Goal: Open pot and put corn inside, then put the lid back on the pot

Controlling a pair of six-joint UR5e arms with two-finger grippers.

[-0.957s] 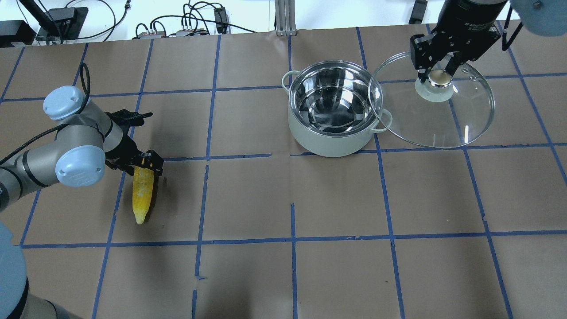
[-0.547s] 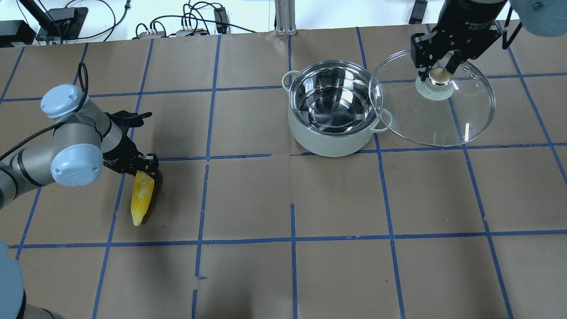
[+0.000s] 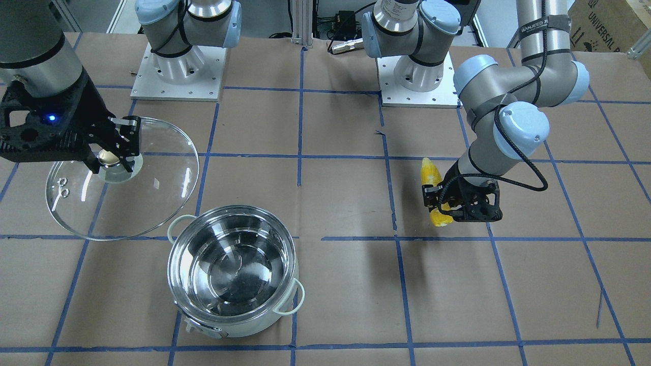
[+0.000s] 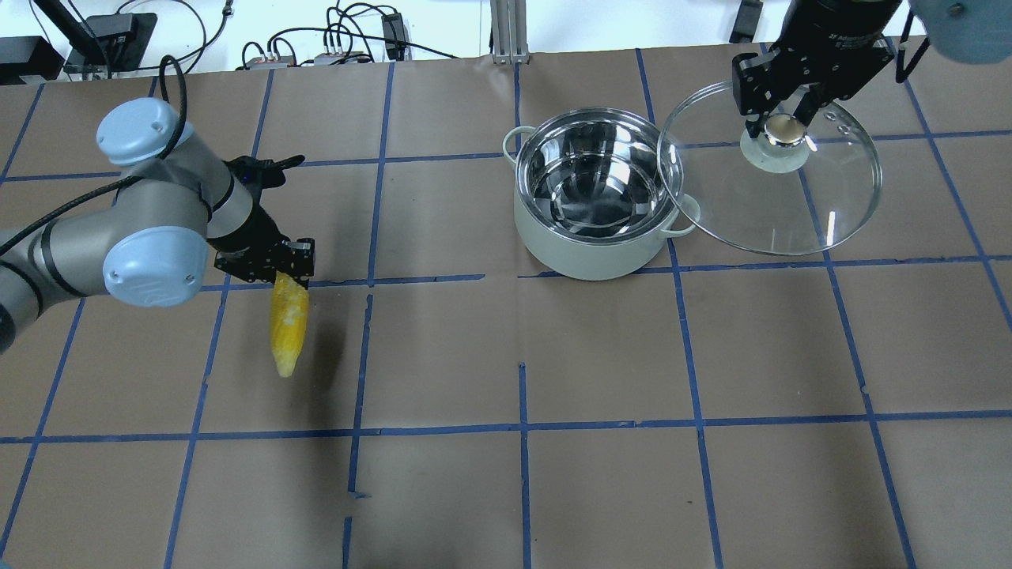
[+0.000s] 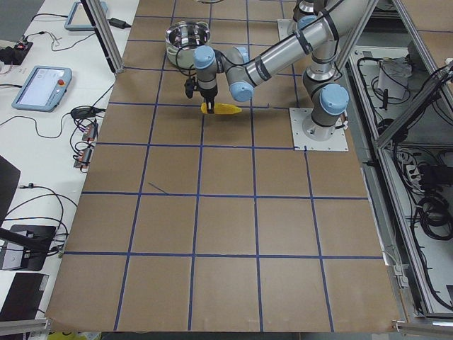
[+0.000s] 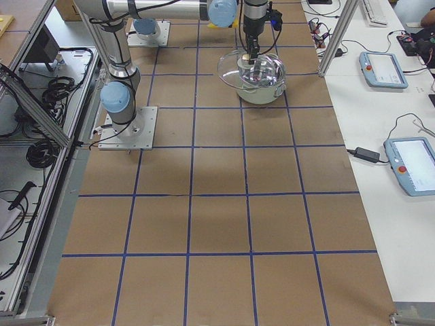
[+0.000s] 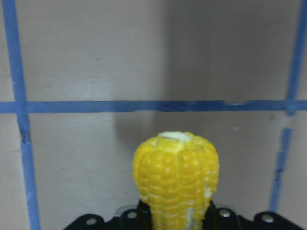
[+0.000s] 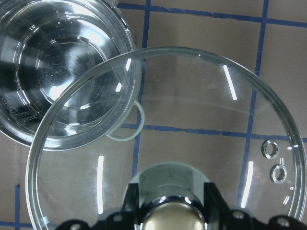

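The open pot (image 4: 585, 257) stands empty at the far middle of the table; it also shows in the front view (image 3: 231, 209). My left gripper (image 4: 285, 273) is shut on the thick end of the yellow corn (image 4: 286, 332) and holds it above the table, far to the left of the pot, tapered tip pointing toward the robot. The left wrist view shows the corn (image 7: 176, 172) end-on over brown paper. My right gripper (image 4: 781, 130) is shut on the knob of the glass lid (image 4: 822, 205), held in the air just right of the pot, its edge overlapping the pot's rim.
The table is covered in brown paper with a blue tape grid (image 4: 522, 427). Cables and boxes (image 4: 340, 47) lie beyond the far edge. The arm bases (image 3: 178, 66) stand on white plates on the robot's side.
My left gripper has lifted the corn off the table and carried it right and farther away, toward the pot. My right gripper and the lid have shifted slightly farther away.
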